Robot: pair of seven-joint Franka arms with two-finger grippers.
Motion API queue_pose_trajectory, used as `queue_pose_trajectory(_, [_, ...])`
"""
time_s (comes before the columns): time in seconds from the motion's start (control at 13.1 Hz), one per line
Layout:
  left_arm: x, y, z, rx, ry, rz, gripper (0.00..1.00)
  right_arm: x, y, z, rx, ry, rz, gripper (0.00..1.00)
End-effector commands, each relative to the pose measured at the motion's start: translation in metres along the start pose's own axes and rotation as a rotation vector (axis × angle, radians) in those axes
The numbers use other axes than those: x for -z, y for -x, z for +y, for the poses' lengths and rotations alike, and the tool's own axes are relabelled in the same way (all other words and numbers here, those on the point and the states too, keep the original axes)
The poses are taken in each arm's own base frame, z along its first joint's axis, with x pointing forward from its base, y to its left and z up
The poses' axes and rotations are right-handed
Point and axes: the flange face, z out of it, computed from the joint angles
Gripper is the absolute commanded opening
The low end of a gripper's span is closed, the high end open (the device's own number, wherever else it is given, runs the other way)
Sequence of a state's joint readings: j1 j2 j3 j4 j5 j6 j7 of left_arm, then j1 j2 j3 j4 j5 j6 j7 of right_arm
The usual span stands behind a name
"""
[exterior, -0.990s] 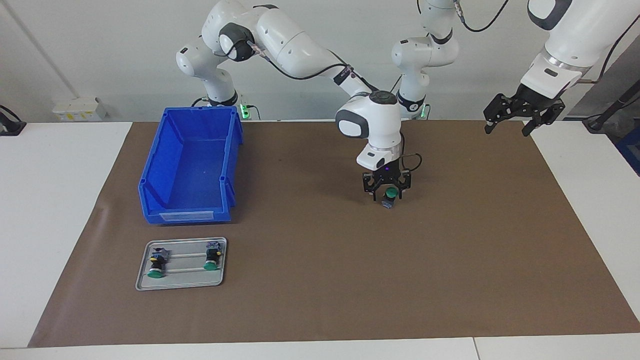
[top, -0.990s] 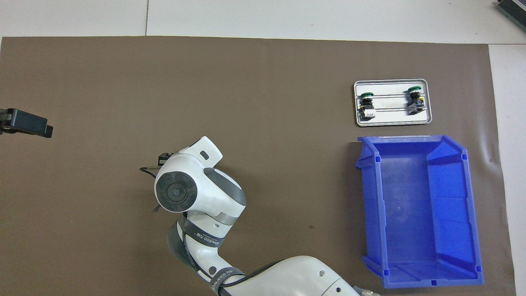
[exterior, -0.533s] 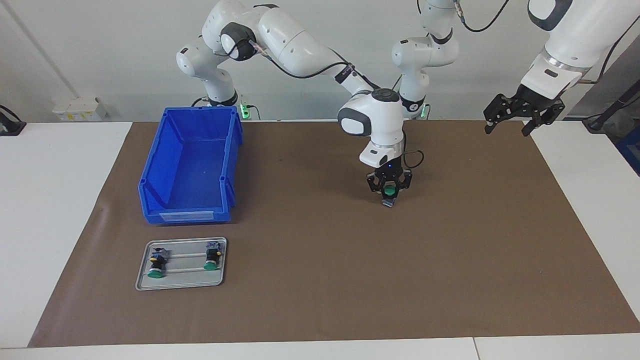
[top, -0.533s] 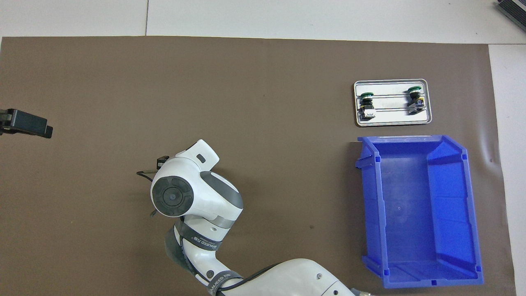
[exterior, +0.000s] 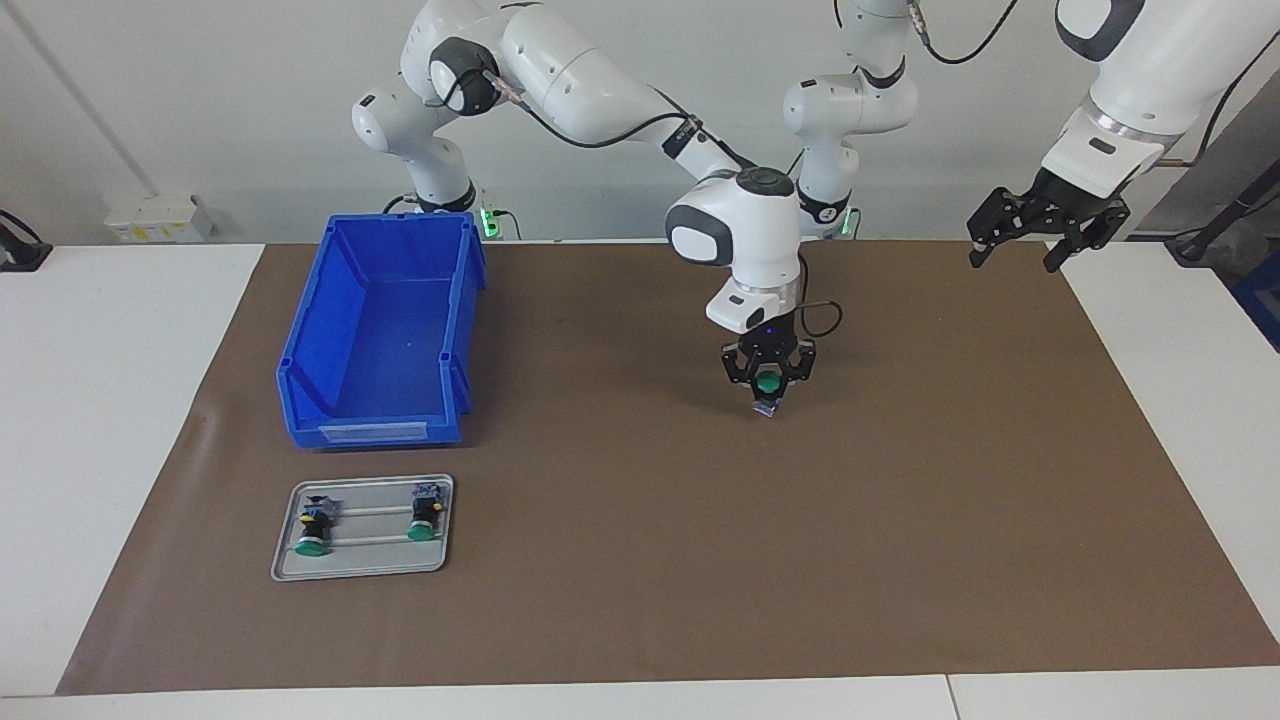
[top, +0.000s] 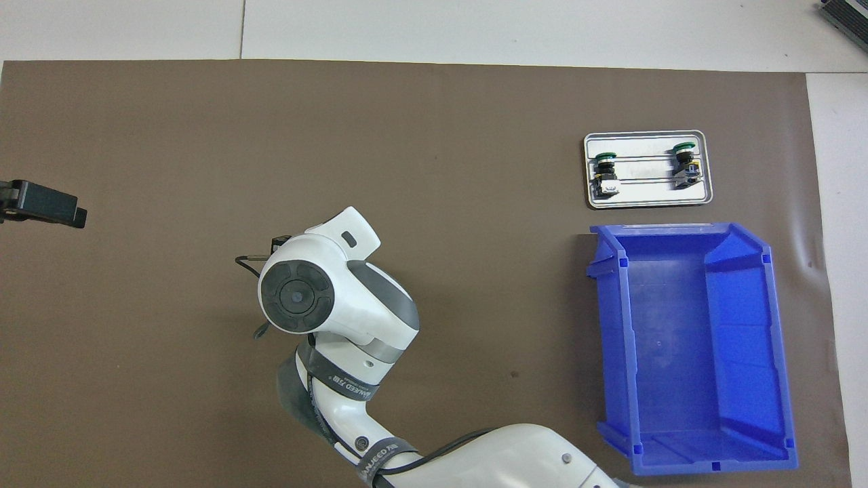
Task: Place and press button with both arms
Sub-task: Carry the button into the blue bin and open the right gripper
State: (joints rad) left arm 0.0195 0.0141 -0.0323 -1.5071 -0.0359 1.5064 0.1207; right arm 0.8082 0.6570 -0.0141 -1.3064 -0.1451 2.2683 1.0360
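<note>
My right gripper points down over the middle of the brown mat, shut on a button. The button's green cap shows between the fingers and its grey base shows just below them, at or above the mat; I cannot tell which. In the overhead view the right arm's white wrist hides both gripper and button. My left gripper hangs open and empty in the air over the mat's edge at the left arm's end, where that arm waits; part of it shows as the left gripper in the overhead view.
A metal tray holds two more green-capped buttons at the right arm's end. A large blue bin stands beside the tray, nearer to the robots.
The right gripper's fingers have closed on the button's cap. Its wrist has risen a little and shifted slightly toward the right arm's end. The left arm has not moved.
</note>
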Motion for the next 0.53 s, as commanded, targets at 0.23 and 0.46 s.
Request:
queue_pose_trajectory(0.23, [0.001, 0.009, -0.001, 0.009, 0.000, 0.000, 1.00, 0.132, -0.098, 0.139, -0.019, 0.073, -0.049, 0.00])
queue_pose_trajectory(0.46, [0.001, 0.009, -0.001, 0.009, 0.000, 0.000, 1.00, 0.179, -0.136, 0.247, 0.025, 0.101, -0.088, 0.00])
